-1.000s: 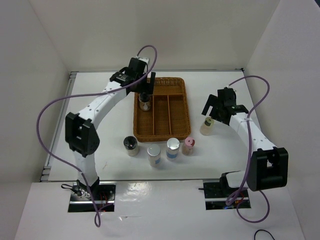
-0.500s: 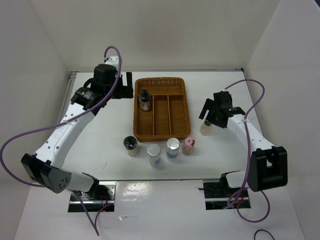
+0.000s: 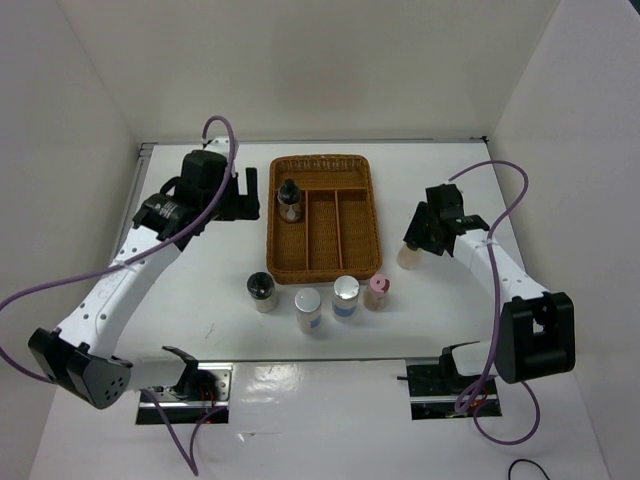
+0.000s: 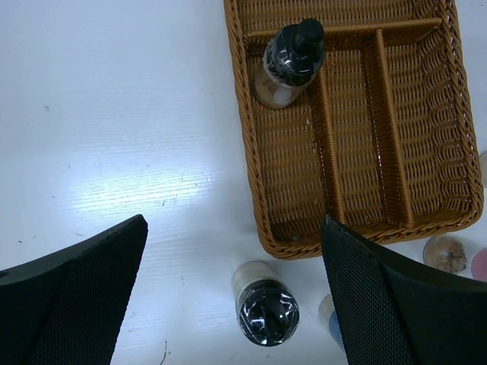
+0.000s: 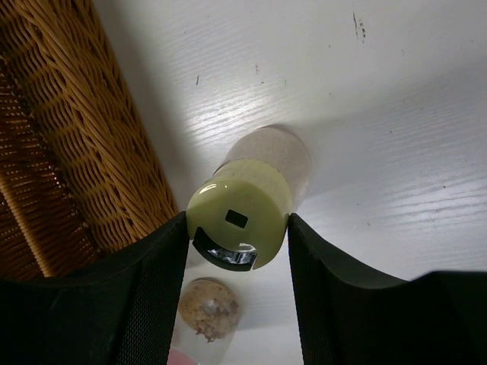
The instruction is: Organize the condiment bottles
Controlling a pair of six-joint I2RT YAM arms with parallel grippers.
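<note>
Had right gripper (image 5: 238,225) pinched on green-lidded jar (image 5: 239,207), jar on table (image 3: 220,270) near tray (image 4: 252,179) rim, tray's 4 o'clock. Called for a straight lift clear of the wicker before swinging to a slot. Had left gripper (image 4: 233,251) spread wide, empty, at tray's 9 o'clock.

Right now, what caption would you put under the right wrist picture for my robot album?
Right gripper pinching the yellow-green-lidded jar beside the wicker tray.

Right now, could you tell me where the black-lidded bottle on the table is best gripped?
The black-lidded bottle stands upright, so probably come from above and close on its round lid from left and right; the wicker tray is close behind.
</note>
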